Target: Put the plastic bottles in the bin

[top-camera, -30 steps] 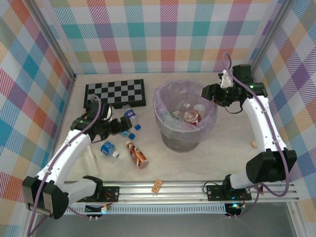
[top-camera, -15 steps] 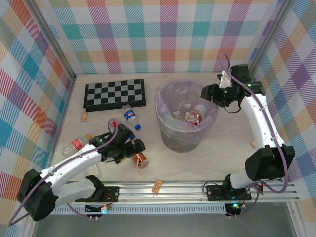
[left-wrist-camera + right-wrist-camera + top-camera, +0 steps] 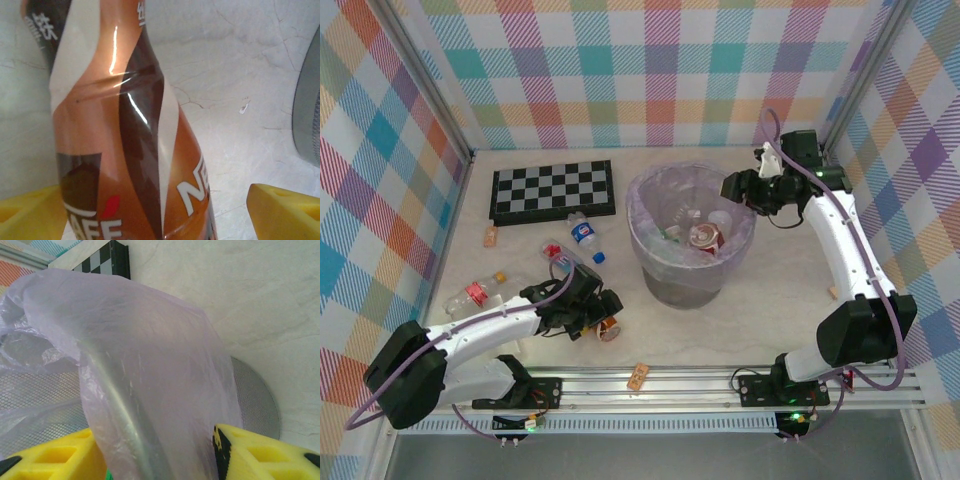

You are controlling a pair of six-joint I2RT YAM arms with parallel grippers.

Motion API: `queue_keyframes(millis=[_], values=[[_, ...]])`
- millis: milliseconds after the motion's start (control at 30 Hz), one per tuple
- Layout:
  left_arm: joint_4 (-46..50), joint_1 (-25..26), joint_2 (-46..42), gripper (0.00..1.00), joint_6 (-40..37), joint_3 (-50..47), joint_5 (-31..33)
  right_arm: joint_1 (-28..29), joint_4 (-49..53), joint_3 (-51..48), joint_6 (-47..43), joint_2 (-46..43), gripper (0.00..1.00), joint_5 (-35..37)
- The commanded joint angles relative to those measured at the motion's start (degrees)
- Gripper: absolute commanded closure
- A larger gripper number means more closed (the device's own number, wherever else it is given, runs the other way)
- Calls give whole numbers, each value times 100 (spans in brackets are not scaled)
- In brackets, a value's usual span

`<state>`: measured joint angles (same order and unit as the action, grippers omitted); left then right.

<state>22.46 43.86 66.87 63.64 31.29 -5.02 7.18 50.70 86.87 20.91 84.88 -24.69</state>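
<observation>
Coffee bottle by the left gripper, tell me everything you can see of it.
The coffee bottle looks like plastic, wrapped in a glossy label of brown, orange and cream bands with white lettering cut off by the frame. It lies on its side on the pale table, near the front edge and left of the bin. The left gripper straddles it with its jaws open. One finger stands clear of it; whether the other touches is unclear.

White arms (image 3: 847, 245), black joints (image 3: 855, 335) and bases (image 3: 775, 385); lilac cables (image 3: 772, 125) trail behind the left tool (image 3: 603, 318) and right tool (image 3: 729, 187); yellow fingers (image 3: 282, 212).
</observation>
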Motion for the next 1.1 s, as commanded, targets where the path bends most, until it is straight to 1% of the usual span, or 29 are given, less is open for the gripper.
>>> queue_keyframes(millis=[0,167,300,467,633,767,867,967,1033,1067], values=[[-168,64,133,14,32,6,62,173,-303,-201,299,-241,44,-290],[-187,65,59,23,46,-32,184,240,-438,-277,362,-235,43,-314],[104,64,-70,29,-98,121,251,240,-373,-271,283,-291,43,-267],[314,74,-326,45,-381,319,385,240,-419,-383,231,-350,43,-334],[974,63,-512,46,-875,912,727,240,-409,-377,259,-328,42,-455],[1760,51,-560,47,-1455,1776,1022,329,-438,-373,317,-333,43,-435],[2406,-51,-586,47,-2079,2633,1332,475,-531,-385,429,-375,43,-368],[3447,-173,-610,47,-2951,3842,2087,561,-544,-333,483,-367,43,-256],[3995,-363,-549,48,-3557,4758,2182,595,-541,-316,493,-363,43,-188],[4156,-435,-498,48,-3739,5136,2151,614,-535,-303,502,-359,43,-178]])
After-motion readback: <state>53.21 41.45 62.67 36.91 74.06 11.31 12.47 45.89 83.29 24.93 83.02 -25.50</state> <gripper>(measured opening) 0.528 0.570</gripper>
